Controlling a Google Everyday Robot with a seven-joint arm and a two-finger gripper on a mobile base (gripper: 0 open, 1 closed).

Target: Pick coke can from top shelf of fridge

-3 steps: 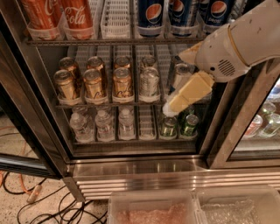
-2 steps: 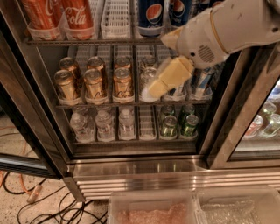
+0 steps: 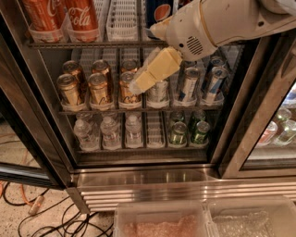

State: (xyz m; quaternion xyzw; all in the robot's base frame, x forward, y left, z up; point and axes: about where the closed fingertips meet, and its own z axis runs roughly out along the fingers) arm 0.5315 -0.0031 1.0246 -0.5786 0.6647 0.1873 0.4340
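Two red-orange coke cans stand side by side at the left end of the top shelf, one at the far left and the other just to its right, each in a clear front holder. The fridge stands open. My white arm reaches in from the upper right. My gripper has yellowish jaws that point down and left, in front of the middle shelf's gold cans. It hangs below the top shelf and to the right of the coke cans, and holds nothing.
A white slotted divider and a blue Pepsi can sit right of the coke cans. Gold-brown cans and silver cans fill the middle shelf. Water bottles and green cans stand lower. Cables lie on the floor at the left.
My arm and gripper have moved left and up, from the lower right part of the fridge to the front of the middle shelf's centre.
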